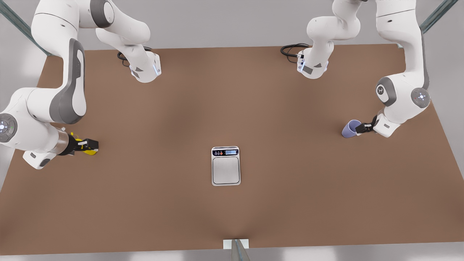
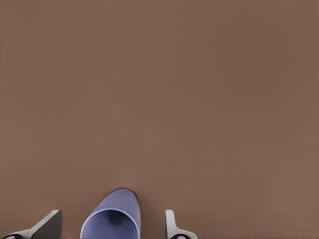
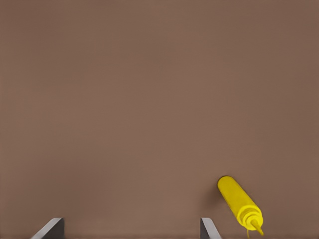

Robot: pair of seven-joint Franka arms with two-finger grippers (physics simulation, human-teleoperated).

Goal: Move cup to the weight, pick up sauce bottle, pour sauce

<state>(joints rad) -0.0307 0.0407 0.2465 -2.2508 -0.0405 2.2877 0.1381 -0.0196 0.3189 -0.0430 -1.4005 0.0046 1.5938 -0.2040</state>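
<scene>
Smooth brown desk [image 1: 232,217] — left end effector [image 2: 110,226] spread wide around the tapered lavender cup [image 2: 113,219]; right end effector [image 3: 130,230] open beside the cylindrical yellow sauce bottle [image 3: 238,201]; flat silver weight [image 1: 226,166] lies between.

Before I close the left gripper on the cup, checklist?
1. Left gripper open: ok.
2. Cup between its fingers: ok, gap on each side.
3. Cup upright: ok.
4. Kitchen scale flat at mid-table, apart from both arms: ok.
5. Right gripper open: ok.
6. Sauce bottle between the right gripper's fingers: not ok, it sits outside one finger.
</scene>
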